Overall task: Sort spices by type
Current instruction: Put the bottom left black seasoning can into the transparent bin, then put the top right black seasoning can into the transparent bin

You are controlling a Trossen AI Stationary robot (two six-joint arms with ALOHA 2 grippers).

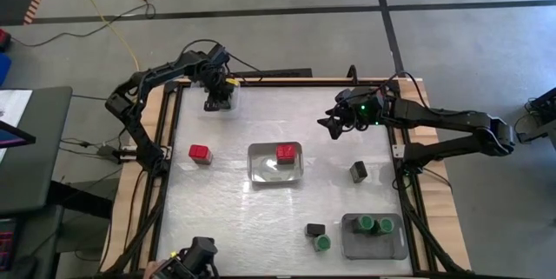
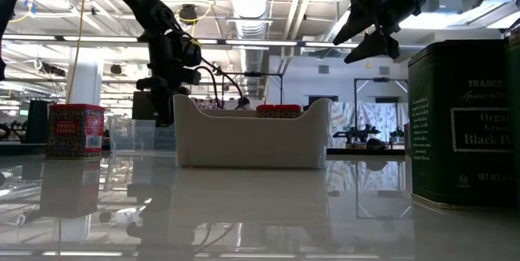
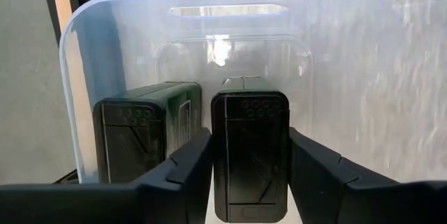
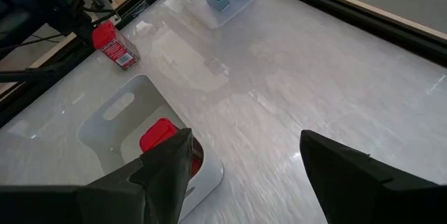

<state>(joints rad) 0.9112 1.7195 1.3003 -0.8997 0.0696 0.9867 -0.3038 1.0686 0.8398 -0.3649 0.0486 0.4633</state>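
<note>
Left pincer (image 3: 250, 175) sat inside clear tray (image 3: 91, 56), fingers flanking a black spice box (image 3: 250, 154), contact unclear; right pincer (image 4: 244, 175) hung wide open, empty, above surface (image 4: 314, 63)

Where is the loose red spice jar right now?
In the high view the red spice jar stands on the table's left side, just left of the middle tray.

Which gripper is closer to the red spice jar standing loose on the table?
Left. The left gripper is at the table's far edge, beyond the loose red spice jar; the right gripper hangs well to its right, beyond the white tray.
</note>
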